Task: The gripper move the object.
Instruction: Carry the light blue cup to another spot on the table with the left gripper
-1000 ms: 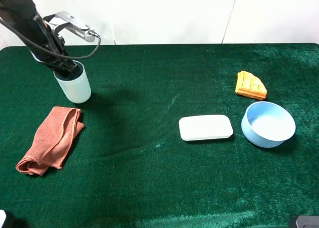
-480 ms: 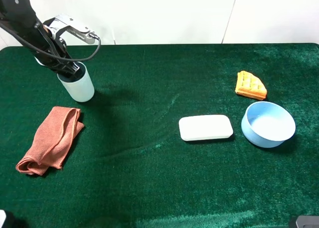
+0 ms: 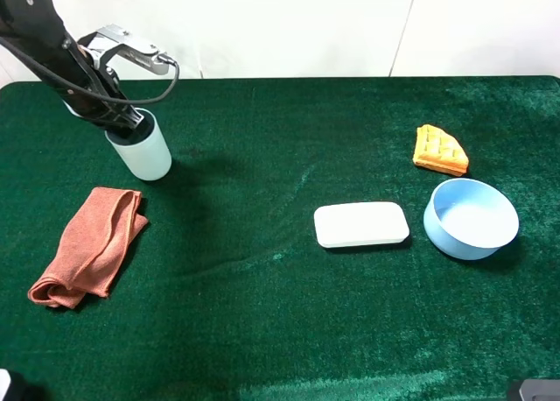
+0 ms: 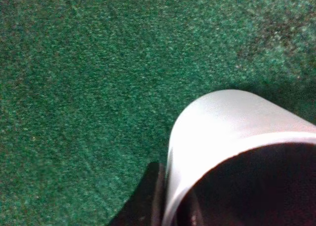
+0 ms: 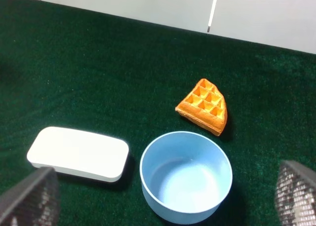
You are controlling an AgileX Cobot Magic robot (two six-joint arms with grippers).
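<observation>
Two arms, left to right: you are holding the left gripper (image 3: 129, 121) angled down at the far-left corner of the green table (image 3: 262, 331), jaws clamping the wall of the cup (image 3: 144, 153) there; the right gripper (image 5: 163, 194) is facing the blue bowl (image 5: 148, 186), jaws standing wide apart.

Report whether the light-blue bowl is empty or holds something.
Empty: the bowl shows only its bare pale-blue floor in the right wrist view, and the waffle piece lies outside it, apart.

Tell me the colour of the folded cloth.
The cloth is reddish-orange, clearest in the exterior high view.
</observation>
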